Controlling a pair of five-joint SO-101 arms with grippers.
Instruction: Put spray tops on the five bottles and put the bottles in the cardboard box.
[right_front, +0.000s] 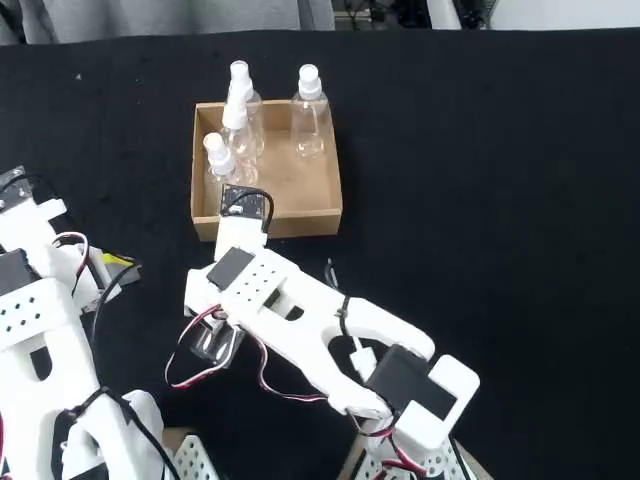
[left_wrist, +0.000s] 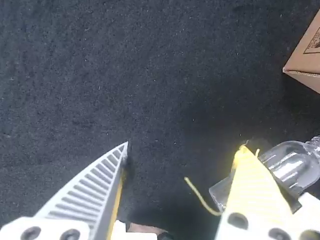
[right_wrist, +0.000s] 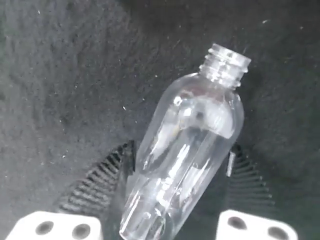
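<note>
Black cloth covers the table (right_front: 500, 150). By its left edge is the left gripper (left_wrist: 184, 147). Its two fingers, one grey and ribbed, one yellow, are spread wide with only cloth between them.

One cardboard box (right_front: 320, 212) sits left of centre, toward the table's far edge, and its corner shows in the left wrist view. Four capped bottles (right_front: 310, 125) stand inside it. Three are crowded along the left wall, from the far left corner toward the near one, and the fourth stands alone in the far right corner. Each carries a white spray top (right_front: 309, 78), so four tops are fitted.

The fifth bottle (right_wrist: 195, 125) is clear and its threaded neck is open, with no top on it. It lies between the box and the table's near edge, under the white arm that reaches in from the near edge right of centre. Seen from the left wrist, its rounded base sits just beside the yellow finger.

The right gripper (right_wrist: 180, 155) is open around this bottle's lower body, with a black ribbed finger on each side.
</note>
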